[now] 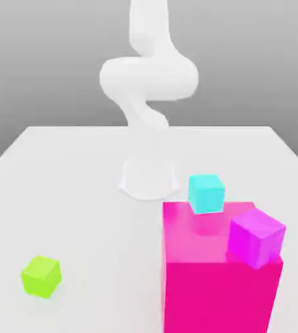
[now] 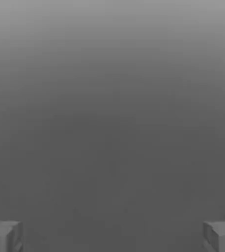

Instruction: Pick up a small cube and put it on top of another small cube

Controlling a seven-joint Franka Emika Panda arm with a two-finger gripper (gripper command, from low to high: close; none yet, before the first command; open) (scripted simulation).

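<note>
On table [image 1: 80,169], lime cube [image 1: 41,276] sits w/ jaws wide, gripper [image 2: 112,236] empty.

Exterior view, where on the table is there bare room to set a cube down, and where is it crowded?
The table is bare across the exterior view's left, between the robot base and the lime-green cube, and along the far edge. It is crowded at the right front: the big pink block carries the cyan cube and the magenta-purple cube.
</note>
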